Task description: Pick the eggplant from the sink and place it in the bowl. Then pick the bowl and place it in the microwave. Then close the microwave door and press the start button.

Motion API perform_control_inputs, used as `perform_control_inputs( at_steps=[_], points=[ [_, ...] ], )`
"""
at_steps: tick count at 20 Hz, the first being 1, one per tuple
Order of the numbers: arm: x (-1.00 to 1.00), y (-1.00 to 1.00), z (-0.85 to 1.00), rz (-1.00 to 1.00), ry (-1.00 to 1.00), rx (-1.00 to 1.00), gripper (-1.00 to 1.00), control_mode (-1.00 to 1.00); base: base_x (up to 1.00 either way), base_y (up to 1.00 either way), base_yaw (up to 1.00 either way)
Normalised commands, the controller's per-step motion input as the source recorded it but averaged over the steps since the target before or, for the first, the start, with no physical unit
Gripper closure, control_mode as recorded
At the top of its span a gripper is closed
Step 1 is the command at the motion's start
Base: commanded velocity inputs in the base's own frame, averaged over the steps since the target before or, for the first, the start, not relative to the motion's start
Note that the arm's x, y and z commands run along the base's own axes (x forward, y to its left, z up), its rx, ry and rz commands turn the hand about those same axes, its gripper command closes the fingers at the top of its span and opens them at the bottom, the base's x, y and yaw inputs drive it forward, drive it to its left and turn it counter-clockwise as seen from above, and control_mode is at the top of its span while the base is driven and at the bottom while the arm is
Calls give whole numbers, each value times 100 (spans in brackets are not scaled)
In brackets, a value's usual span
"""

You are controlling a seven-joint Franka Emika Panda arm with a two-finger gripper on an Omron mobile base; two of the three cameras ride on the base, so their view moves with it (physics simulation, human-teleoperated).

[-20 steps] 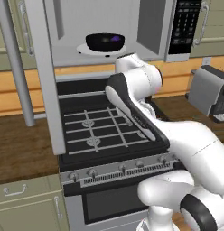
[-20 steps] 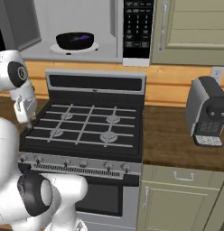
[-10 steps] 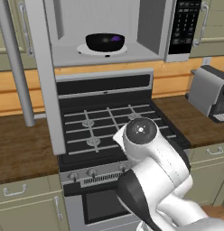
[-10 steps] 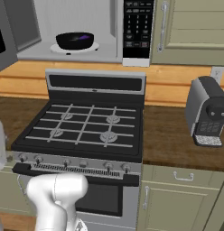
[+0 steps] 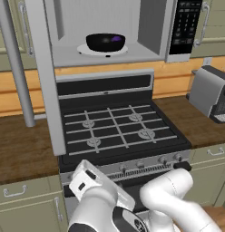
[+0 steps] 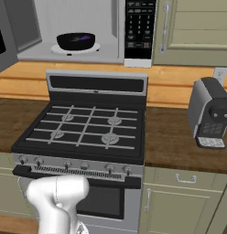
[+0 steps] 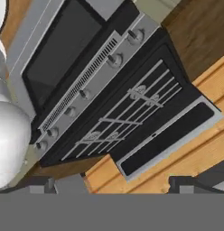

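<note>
Apparently eggplant [image 5: 115,39] in bowl [image 5: 105,42], purple clearer on its right side.

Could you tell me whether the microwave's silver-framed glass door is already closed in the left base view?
No, the silver-framed microwave door stands swung open, leaving the wide black bowl on the white turntable plate exposed inside.

The white arm is folded low at the bottom of both base views, and its gripper [image 7: 111,185] has jaws spread wide, holding nothing.
</note>
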Motion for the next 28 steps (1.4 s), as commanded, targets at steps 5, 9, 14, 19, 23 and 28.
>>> perform_control_inputs(
  at_steps=[5, 9, 14, 19, 23, 28],
  points=[
    [27, 100, 43, -14, -27, -17, -100, -100, 0, 0, 0],
    [9, 100, 47, -17, -25, -16, -100, -100, 0, 0, 0],
    [9, 82, 64, -22, -16, -6, -100, -100, 0, 0, 0],
    [1, 1, 66, -12, -7, 0, -100, -100, 0, 0, 0],
    [-12, -54, 59, -7, -14, 3, -100, -100, 0, 0, 0],
    [-38, -95, 20, 0, -16, 4, -100, -100, 0, 0, 0]
  ],
)
